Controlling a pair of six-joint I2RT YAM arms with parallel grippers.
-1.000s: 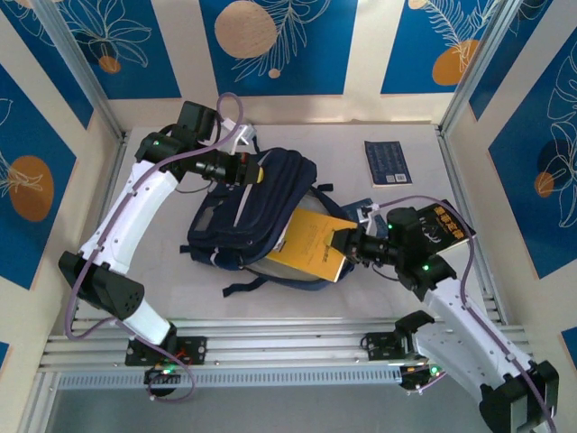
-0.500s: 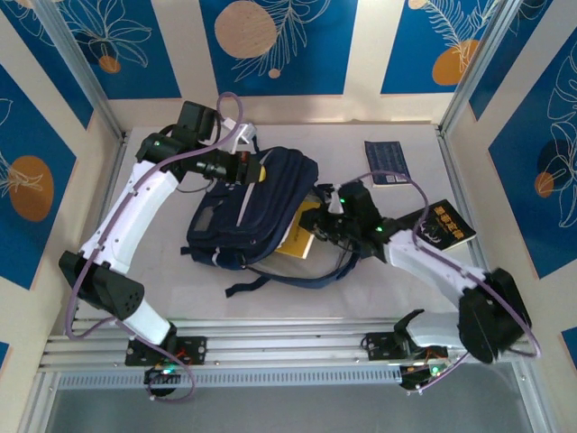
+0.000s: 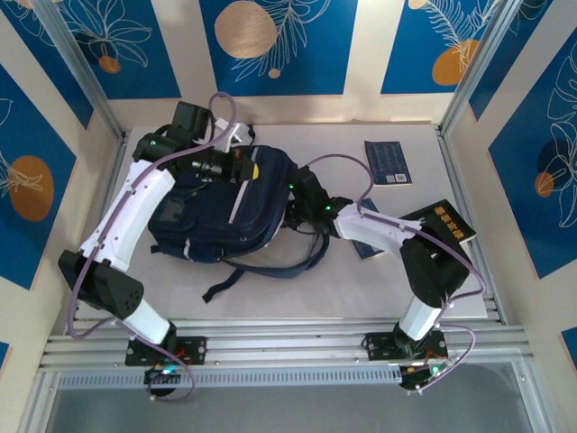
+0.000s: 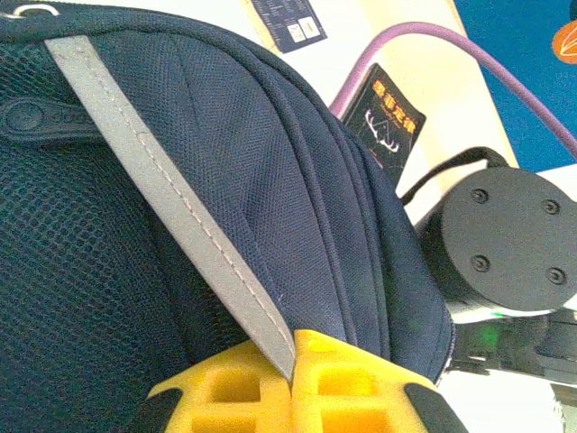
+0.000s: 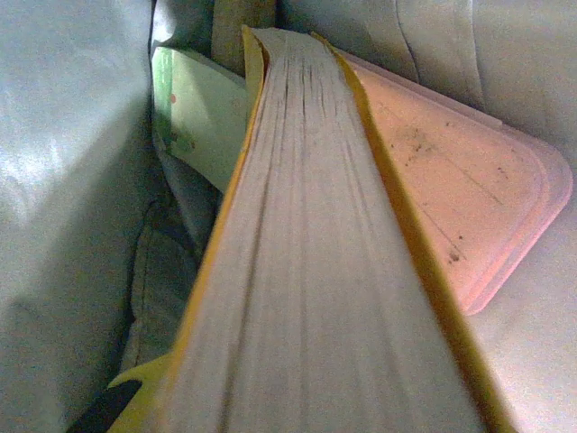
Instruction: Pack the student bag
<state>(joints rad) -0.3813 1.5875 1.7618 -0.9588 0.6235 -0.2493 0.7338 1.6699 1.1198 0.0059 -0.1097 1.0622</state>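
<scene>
Nothing on my feeds reads cleanly. The black book (image 4: 389,113) on the surface has a row of yellow Chinese characters on its cover above a white line drawing, but I can't make out the characters. The blue booklet (image 3: 388,162) carries rows of pale print, too fine to read. A dark rubber patch (image 4: 41,117) on the student bag (image 3: 225,203) has raised lettering that I can't read.

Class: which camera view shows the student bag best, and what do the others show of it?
The top external view: the whole student bag lies on the table. The left wrist view gives a close patch of navy fabric with a grey stripe; the right wrist view looks inside, pale lining around a yellow-covered book.
</scene>
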